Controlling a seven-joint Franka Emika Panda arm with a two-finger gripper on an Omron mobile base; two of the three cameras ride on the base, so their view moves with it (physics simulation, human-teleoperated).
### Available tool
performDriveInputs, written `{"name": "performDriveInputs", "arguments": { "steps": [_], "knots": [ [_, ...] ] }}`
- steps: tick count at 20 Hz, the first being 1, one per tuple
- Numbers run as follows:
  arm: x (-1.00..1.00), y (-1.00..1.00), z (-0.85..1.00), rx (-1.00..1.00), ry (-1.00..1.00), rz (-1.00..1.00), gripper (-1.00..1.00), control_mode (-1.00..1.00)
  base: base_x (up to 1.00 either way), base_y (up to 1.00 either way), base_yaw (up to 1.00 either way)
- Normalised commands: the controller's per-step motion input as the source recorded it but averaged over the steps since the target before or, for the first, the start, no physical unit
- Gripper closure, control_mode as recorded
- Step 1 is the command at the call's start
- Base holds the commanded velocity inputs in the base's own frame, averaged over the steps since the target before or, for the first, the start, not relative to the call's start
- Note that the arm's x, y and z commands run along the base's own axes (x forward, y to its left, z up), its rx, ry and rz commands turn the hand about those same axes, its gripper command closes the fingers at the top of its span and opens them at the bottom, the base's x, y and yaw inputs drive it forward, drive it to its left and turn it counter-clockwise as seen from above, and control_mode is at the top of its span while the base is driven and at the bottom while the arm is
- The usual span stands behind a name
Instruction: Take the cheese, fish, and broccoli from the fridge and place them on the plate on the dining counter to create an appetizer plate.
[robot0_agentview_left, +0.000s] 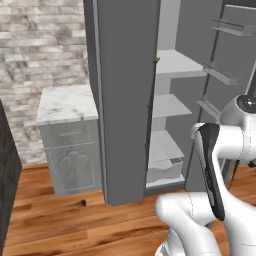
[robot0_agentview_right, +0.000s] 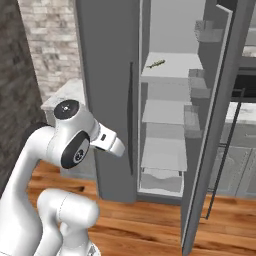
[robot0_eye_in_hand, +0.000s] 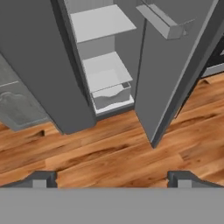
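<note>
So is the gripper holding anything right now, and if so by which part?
Nothing is held. The gripper is open, its fingertips spread wide above bare wooden floor in front of the open fridge.

1. Fridge (robot0_agentview_right: 115, 100): no lettering, brand mark or number can be read on its dark-grey panels, open door or pale shelves.
2. Low cabinet (robot0_agentview_left: 70, 150) beside the fridge: its front carries a raised ornament, with no legible text.
3. Brick wall (robot0_agentview_left: 40, 45) and wooden floor (robot0_eye_in_hand: 109, 153): no signs, labels or numerals can be read.
</note>
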Motion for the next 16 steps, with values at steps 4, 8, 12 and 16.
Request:
{"name": "performDriveInputs", "arguments": {
  "steps": [4, 8, 12, 16],
  "knots": [
    [0.00, 0.00, 0.00, 0.00, 0.00, 0.00, -1.00, 1.00, 0.43, -0.57, 0.05],
    [0.00, 0.00, 0.00, 0.00, 0.00, 0.00, -1.00, 1.00, 0.56, -0.07, 0.05],
    [0.00, 0.00, 0.00, 0.00, 0.00, 0.00, -1.00, 1.00, 0.66, 0.00, 0.06],
    [0.00, 0.00, 0.00, 0.00, 0.00, 0.00, -1.00, 1.00, 0.43, -0.28, 0.02]
  ]
}}
